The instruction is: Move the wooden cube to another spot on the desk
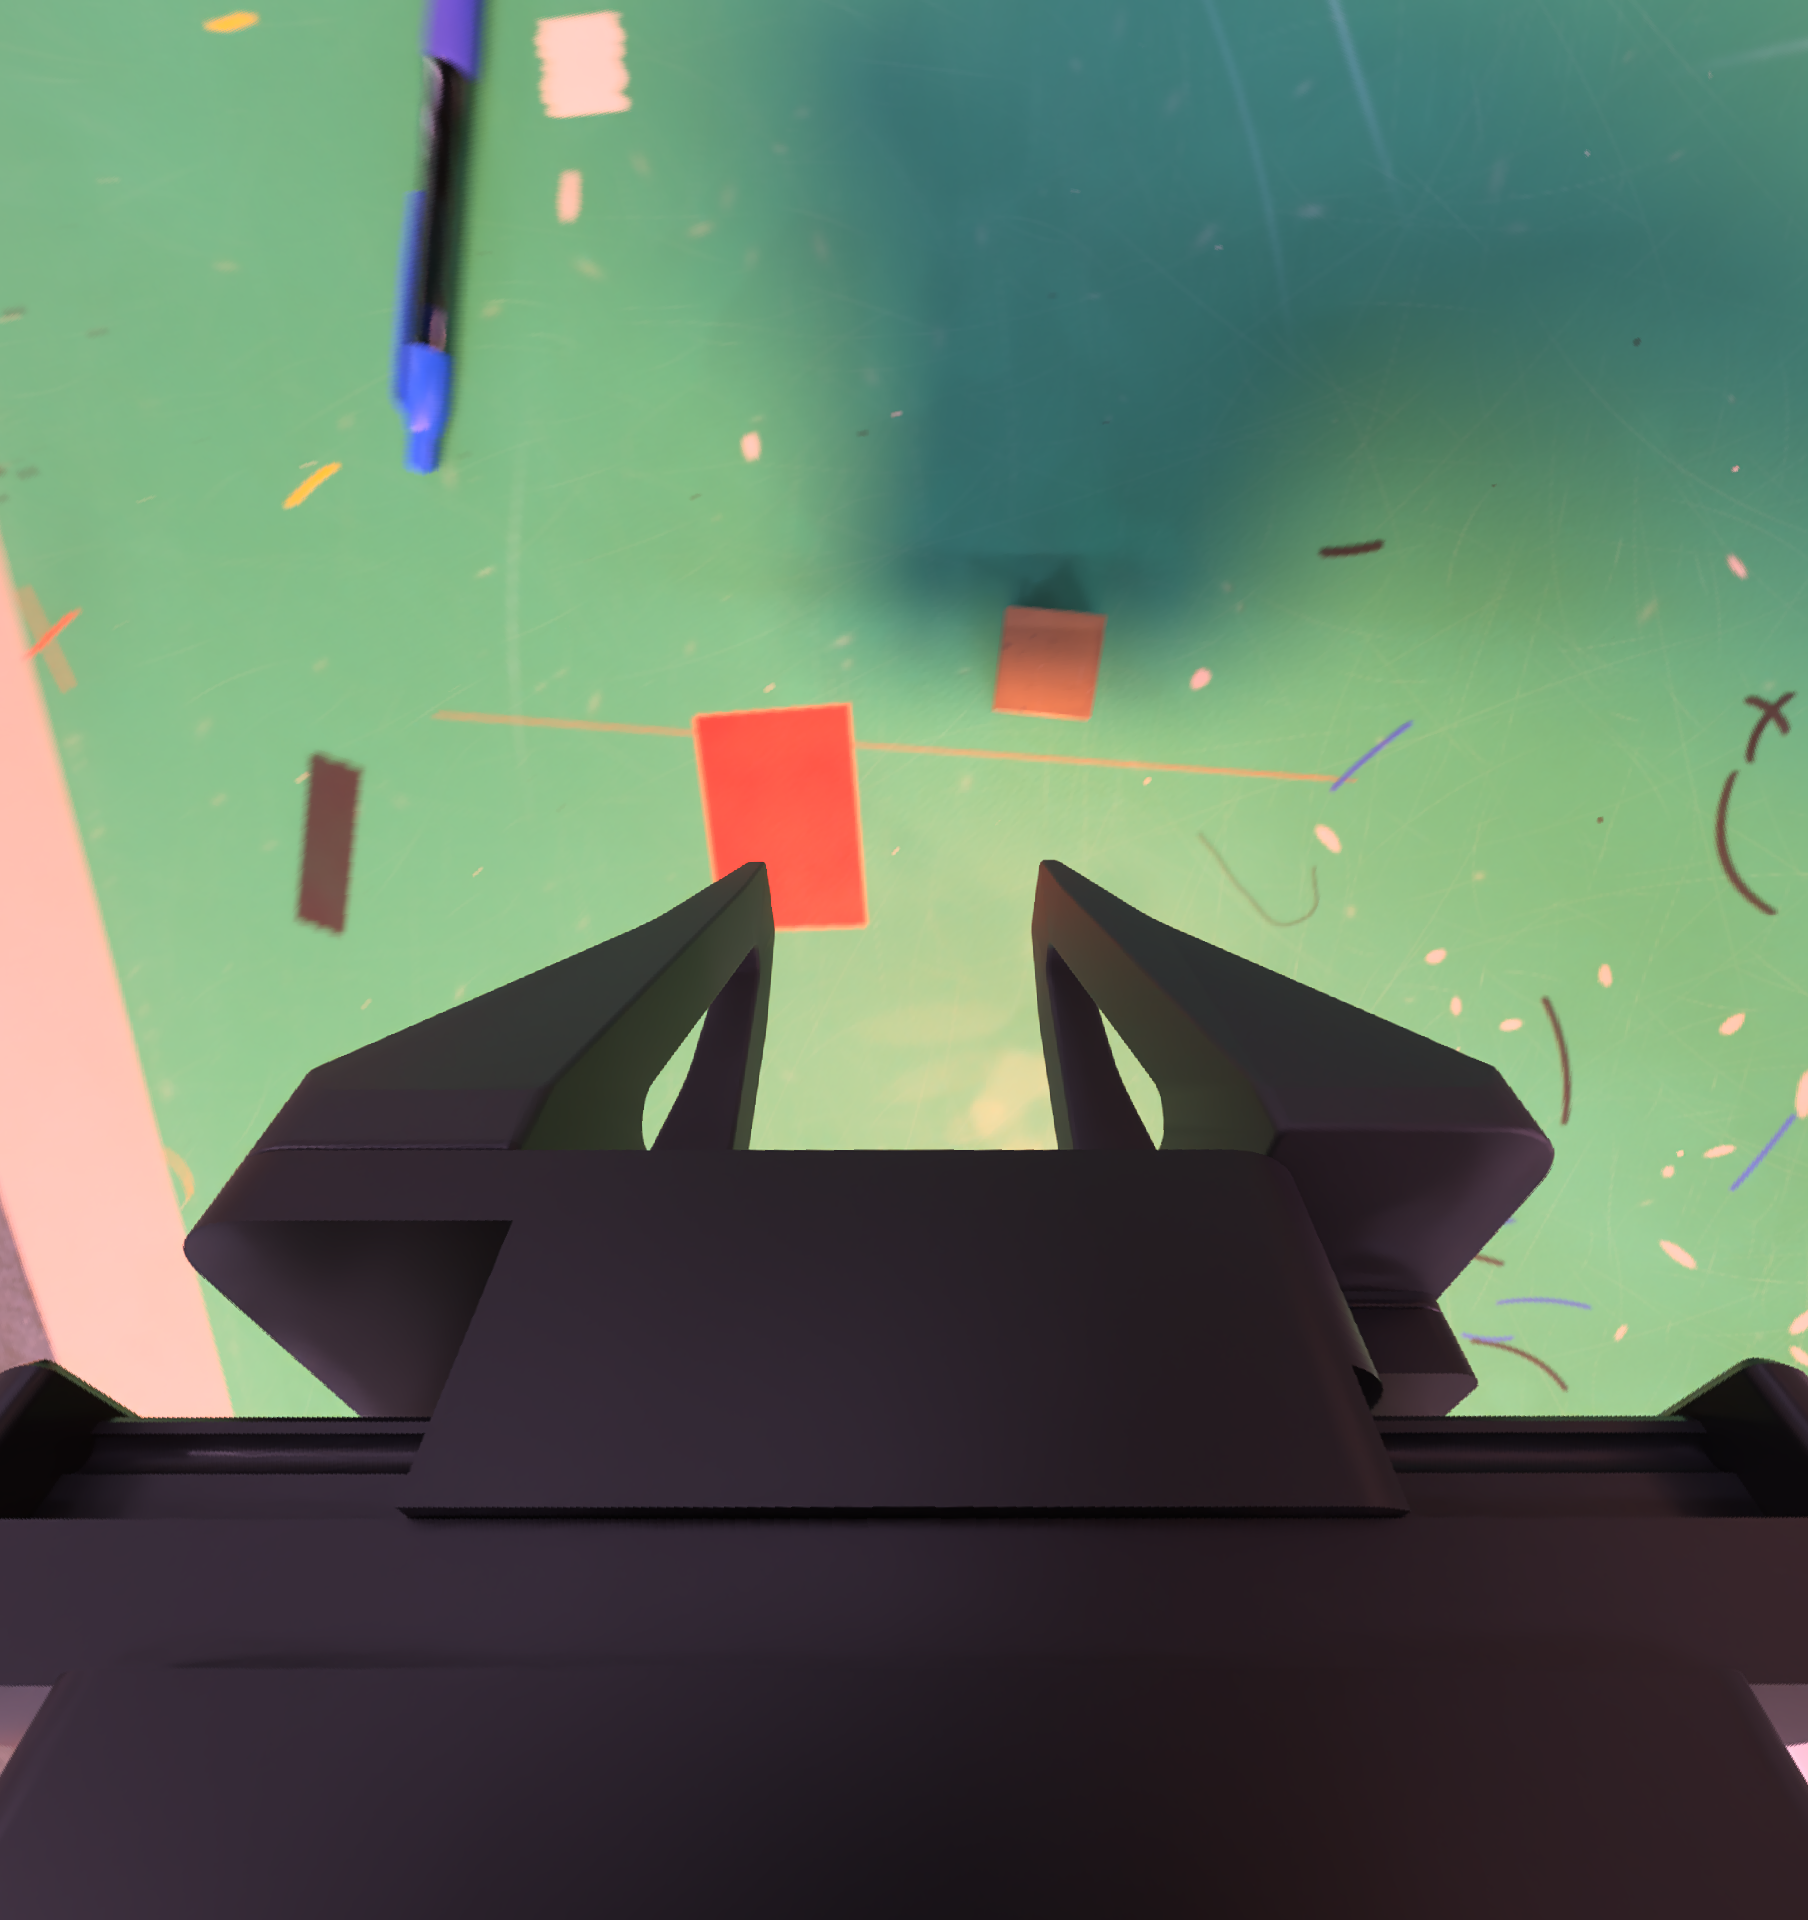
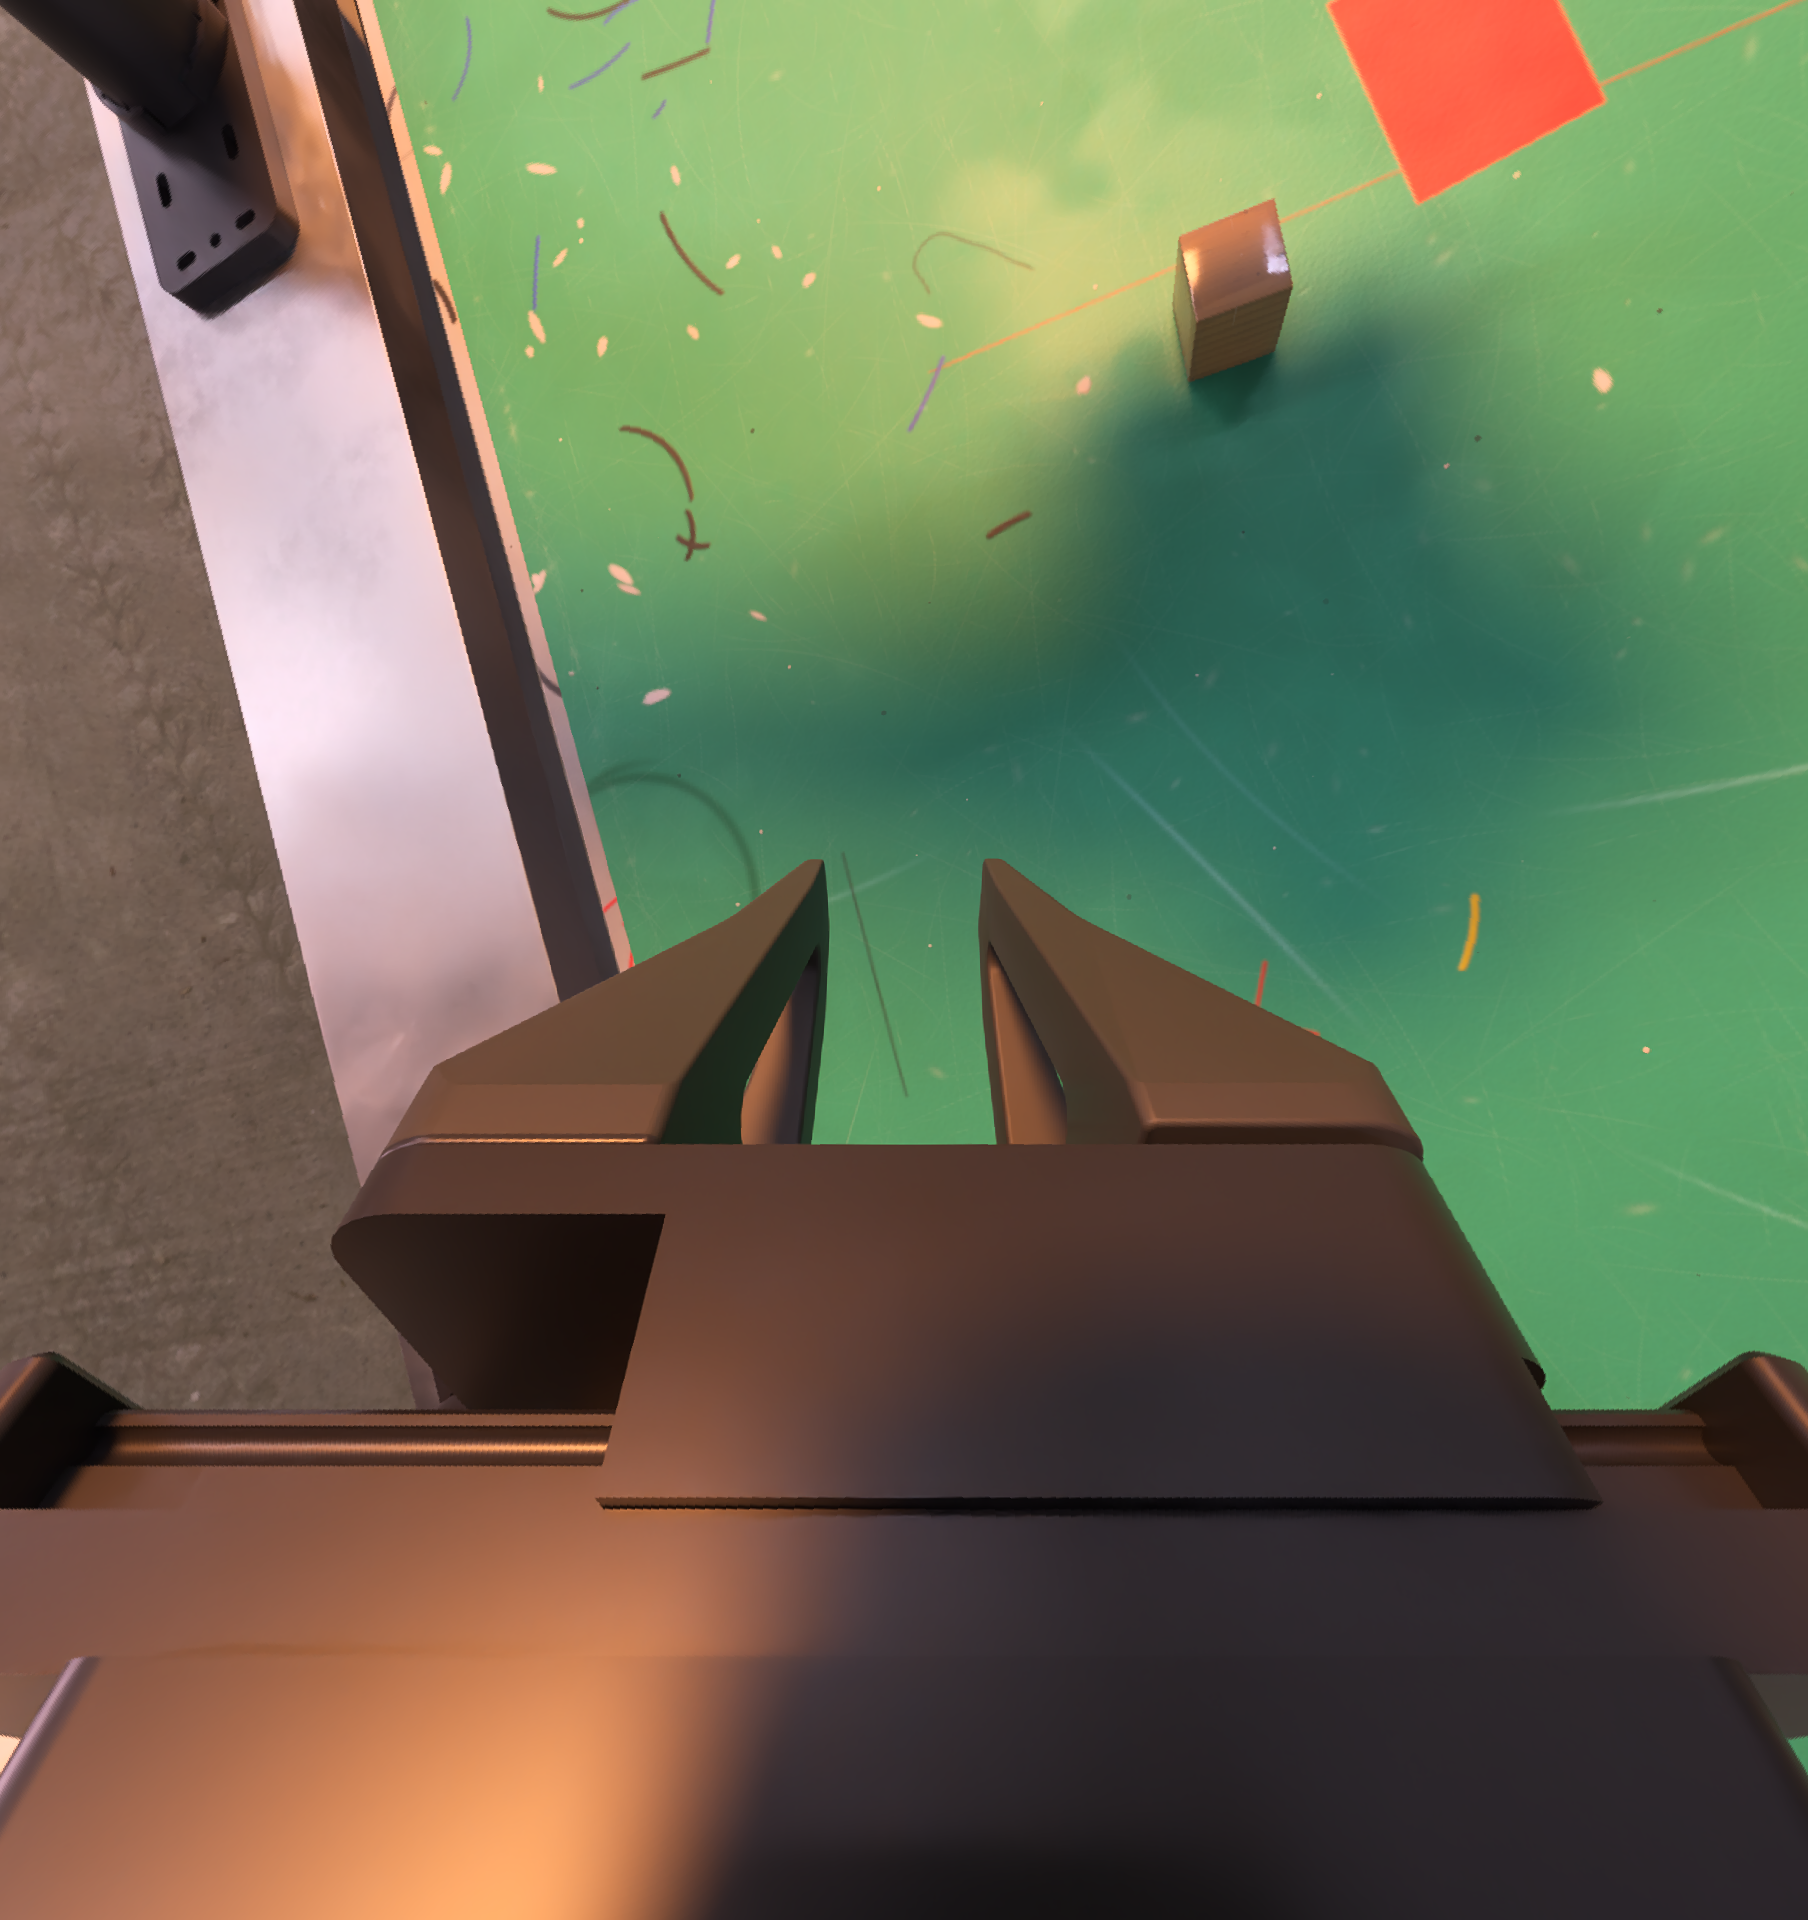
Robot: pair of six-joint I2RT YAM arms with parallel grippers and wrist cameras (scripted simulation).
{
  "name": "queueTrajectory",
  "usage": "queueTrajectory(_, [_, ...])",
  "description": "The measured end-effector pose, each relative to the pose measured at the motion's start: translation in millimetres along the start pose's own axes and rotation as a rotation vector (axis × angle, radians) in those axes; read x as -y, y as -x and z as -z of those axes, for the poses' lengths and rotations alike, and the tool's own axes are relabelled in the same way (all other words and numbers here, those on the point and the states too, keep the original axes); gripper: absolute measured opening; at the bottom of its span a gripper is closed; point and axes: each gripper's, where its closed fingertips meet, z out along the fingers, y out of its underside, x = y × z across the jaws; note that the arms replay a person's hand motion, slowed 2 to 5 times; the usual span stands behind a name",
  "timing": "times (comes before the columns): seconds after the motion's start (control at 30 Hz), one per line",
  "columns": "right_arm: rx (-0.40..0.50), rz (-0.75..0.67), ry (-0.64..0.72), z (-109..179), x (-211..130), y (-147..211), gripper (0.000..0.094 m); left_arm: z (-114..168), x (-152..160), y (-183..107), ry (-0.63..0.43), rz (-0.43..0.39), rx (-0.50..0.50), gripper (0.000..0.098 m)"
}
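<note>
A small wooden cube (image 1: 1047, 663) stands on the green desk mat (image 1: 1399, 623), ahead and slightly right of my left gripper (image 1: 900, 868). That gripper is open, empty, and well above the mat. In the right wrist view the cube (image 2: 1230, 289) stands far ahead to the right, just beside a thin orange line. My right gripper (image 2: 902, 864) is open and empty, with a narrower gap, high over the mat near its left edge.
A red rectangle (image 1: 781, 812) is marked on the mat left of the cube; it also shows in the right wrist view (image 2: 1463, 88). A blue pen (image 1: 430, 249) lies far left. The desk edge (image 2: 360, 665) and an arm's base mount (image 2: 199, 187) lie left.
</note>
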Motion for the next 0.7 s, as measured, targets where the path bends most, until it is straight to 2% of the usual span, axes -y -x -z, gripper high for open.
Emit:
queueTrajectory(0.1, [-0.004, 0.007, -0.009, 2, 1, 1, 0.0247, 33, -13, 17, -0.046, 0.052, 0.067, 0.0407])
queueTrajectory(0.2, [-0.007, 0.011, -0.015, 3, 2, 1, 0.0247, 63, -39, 37, -0.052, 0.124, 0.143, 0.0395])
queueTrajectory(0.3, [-0.010, 0.012, -0.017, 4, 2, 2, 0.0247, 84, -78, 55, 0.002, 0.205, 0.205, 0.0393])
queueTrajectory(0.4, [-0.012, 0.010, -0.018, 4, 2, 2, 0.0247, 97, -122, 66, 0.089, 0.298, 0.224, 0.0393])
queueTrajectory(0.47, [-0.013, 0.010, -0.017, 4, 3, 3, 0.0247, 100, -151, 69, 0.145, 0.386, 0.219, 0.0395])
queueTrajectory(0.57, [-0.011, 0.015, -0.010, 2, 4, 4, 0.0247, 99, -191, 71, 0.214, 0.571, 0.205, 0.0400])
queueTrajectory(0.7, [-0.008, 0.020, -0.002, -1, 5, 5, 0.0247, 92, -231, 72, 0.251, 0.792, 0.205, 0.0400])
